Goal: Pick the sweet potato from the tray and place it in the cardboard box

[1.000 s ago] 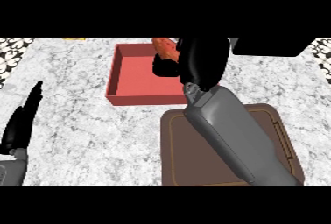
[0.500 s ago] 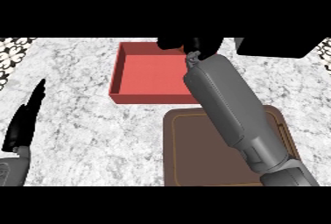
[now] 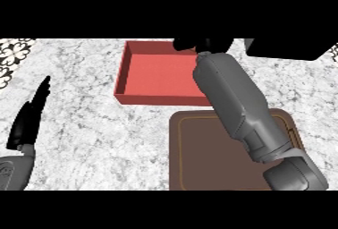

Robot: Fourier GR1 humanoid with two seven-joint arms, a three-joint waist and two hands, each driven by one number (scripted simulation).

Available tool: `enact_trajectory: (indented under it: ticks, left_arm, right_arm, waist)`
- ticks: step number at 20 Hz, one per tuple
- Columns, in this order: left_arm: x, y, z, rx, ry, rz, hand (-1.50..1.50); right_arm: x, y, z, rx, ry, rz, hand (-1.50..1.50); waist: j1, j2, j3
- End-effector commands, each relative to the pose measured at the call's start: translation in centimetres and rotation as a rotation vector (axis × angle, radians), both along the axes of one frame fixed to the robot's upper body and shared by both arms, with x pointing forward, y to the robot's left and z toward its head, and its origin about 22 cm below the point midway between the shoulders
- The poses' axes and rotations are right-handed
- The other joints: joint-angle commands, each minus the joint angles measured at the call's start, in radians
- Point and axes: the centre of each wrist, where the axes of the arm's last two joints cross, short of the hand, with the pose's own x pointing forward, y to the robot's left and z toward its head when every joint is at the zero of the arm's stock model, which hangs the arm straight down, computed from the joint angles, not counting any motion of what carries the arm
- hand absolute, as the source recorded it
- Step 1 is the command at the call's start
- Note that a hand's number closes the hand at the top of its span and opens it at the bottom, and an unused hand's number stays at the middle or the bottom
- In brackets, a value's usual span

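A red open box stands at the back centre of the marble counter, and its visible floor is bare. My right forearm reaches across the brown tray and over the box's right wall. My right hand hangs curled above the box's far right corner, partly cut off by the view's upper edge. The sweet potato is hidden inside that hand. The tray's visible surface holds nothing. My left hand rests open at the left edge, fingers pointing up.
A black block sits at the back right, just beyond the box. A black-and-white patterned surface shows at the back left. Bare marble lies between my left hand and the tray.
My right hand has moved away from me toward the box's far right corner. The sweet potato, seen in its fingers a second ago, no longer shows. My left hand has hardly moved.
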Motion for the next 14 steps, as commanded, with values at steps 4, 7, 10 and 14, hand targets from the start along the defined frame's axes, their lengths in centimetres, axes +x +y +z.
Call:
enact_trajectory:
  ticks: [4,7,10,14]
  left_arm:
    - [0.8,0.2,0.9,0.01,-0.018,-0.008,0.0]
    - [0.9,-0.8,0.9,-0.018,-0.005,-0.019,0.0]
    - [0.2,-1.1,-0.4,0.005,-0.006,-0.017,0.0]
    - [-0.2,0.5,-0.2,-0.006,0.007,-0.004,0.0]
  right_arm:
    - [0.6,-1.2,-2.2,0.127,-0.006,-0.037,-1.5]
    - [0.7,-1.1,-2.3,0.135,-0.1,-0.043,-1.5]
    - [0.7,-1.1,-2.3,0.111,-0.215,-0.023,-1.5]
    - [0.9,-0.9,-0.9,0.156,-0.368,-0.063,-1.5]
  waist:
    - [0.005,0.006,0.001]
    - [0.015,0.005,0.001]
    - [0.015,0.004,0.001]
    - [-0.001,-0.004,0.001]
